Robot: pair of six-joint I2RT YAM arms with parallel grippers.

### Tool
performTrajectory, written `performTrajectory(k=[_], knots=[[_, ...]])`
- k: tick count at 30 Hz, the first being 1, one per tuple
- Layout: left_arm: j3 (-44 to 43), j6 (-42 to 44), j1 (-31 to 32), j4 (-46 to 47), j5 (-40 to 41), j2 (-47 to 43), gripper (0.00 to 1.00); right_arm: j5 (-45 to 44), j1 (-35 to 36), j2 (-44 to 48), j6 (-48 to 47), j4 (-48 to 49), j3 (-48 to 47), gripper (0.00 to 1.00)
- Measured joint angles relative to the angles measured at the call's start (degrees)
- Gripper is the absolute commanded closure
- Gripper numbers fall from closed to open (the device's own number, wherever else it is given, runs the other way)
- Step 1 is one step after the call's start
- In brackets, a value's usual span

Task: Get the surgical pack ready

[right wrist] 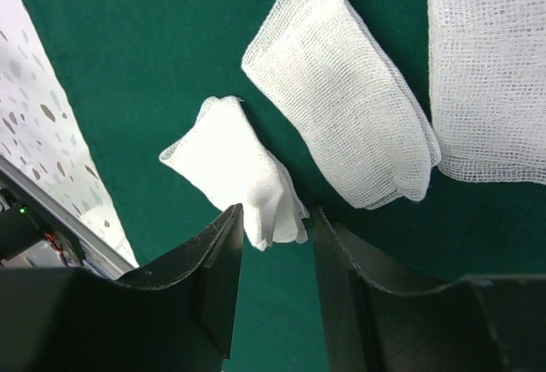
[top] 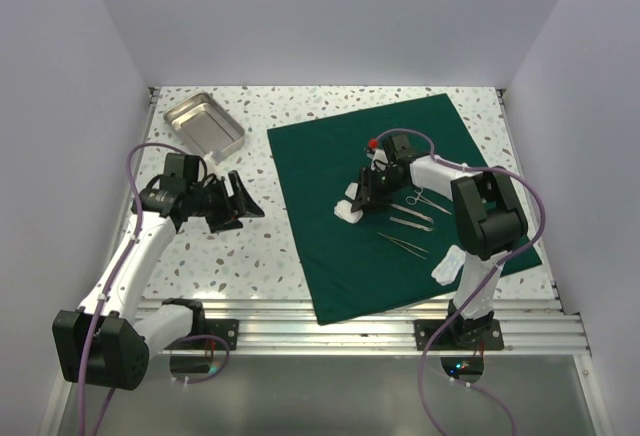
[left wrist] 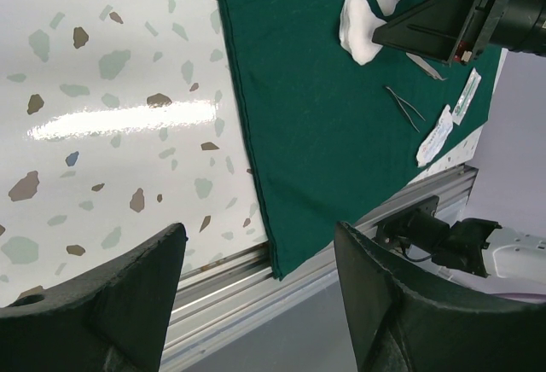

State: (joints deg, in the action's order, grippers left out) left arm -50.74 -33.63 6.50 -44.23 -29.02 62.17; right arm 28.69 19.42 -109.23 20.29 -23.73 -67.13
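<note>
The dark green drape lies flat on the right half of the table; it also shows in the left wrist view and the right wrist view. My right gripper hovers low over the drape's middle, open, its tips on either side of one end of a small folded white gauze. Two larger gauze pads lie beside it. My left gripper is open and empty over the speckled table left of the drape, as the left wrist view shows.
Steel forceps, tweezers and scissors lie on the drape right of the gauze. White packets sit by the right arm's base. A shiny steel tray stands at the back left. An aluminium rail runs along the near edge.
</note>
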Motion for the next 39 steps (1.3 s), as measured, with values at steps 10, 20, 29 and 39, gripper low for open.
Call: performTrajectory(k=[10, 20, 29, 39], knots=[[0.0, 0.0, 0.0, 0.0, -0.1, 0.0, 0.26, 0.4, 0.0, -0.3, -0.5, 0.1, 0.4, 1.0], [0.0, 0.0, 0.0, 0.1, -0.9, 0.3, 0.26, 0.9, 1.4, -0.3, -1.4, -6.0, -10.1, 1.0], [0.0, 0.0, 0.0, 0.3, -1.1, 0.9, 0.26, 0.8, 1.8, -0.7, -2.3, -9.6, -17.0, 1.0], [0.0, 0.2, 0.0, 0.3, -1.2, 1.0, 0.26, 0.7, 0.0, -2.2, -2.1, -9.7, -16.4, 1.0]])
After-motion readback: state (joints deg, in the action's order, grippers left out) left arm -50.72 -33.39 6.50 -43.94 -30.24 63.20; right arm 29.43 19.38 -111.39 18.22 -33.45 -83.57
